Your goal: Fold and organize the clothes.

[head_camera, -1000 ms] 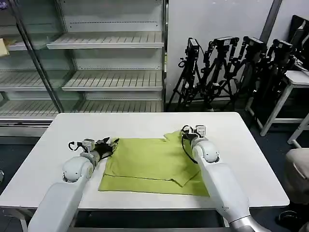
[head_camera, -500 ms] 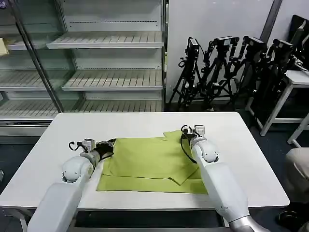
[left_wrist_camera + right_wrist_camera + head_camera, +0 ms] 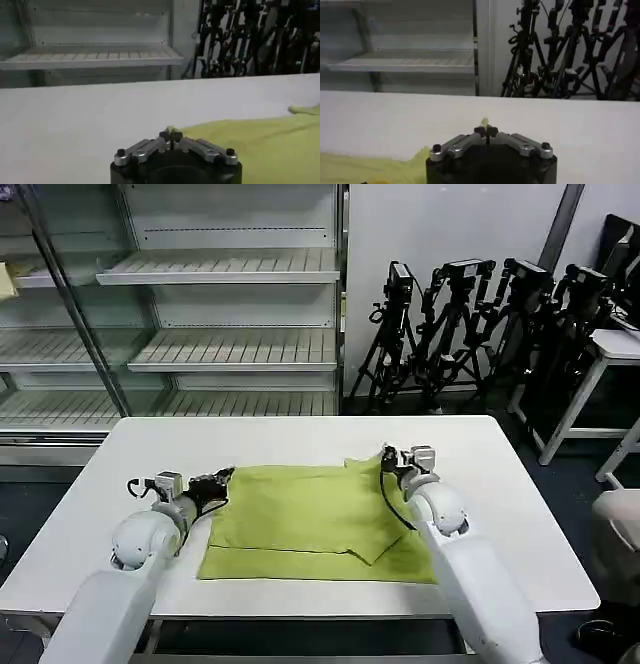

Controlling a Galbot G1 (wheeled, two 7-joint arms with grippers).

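The clothes (image 3: 305, 519), a lime T-shirt, lie partly folded in the middle of the white table (image 3: 300, 439), with a doubled layer over a longer bottom layer. My left gripper (image 3: 222, 477) is shut on the shirt's far left corner; the left wrist view shows the closed jaws pinching lime fabric (image 3: 250, 140) at the gripper (image 3: 171, 134). My right gripper (image 3: 386, 456) is shut on the far right corner, where a small tip of fabric (image 3: 484, 122) sticks up above the closed gripper (image 3: 486, 131).
Empty metal shelves (image 3: 225, 349) stand behind the table on the left. Several black tripods (image 3: 480, 334) lean against the wall at the back right. Another white table (image 3: 615, 349) sits at the far right. Bare tabletop surrounds the shirt.
Both grippers have spread slightly outward and kept their hold, drawing the shirt's far edge tauter. The left arm has shifted to the left and the right arm to the right.
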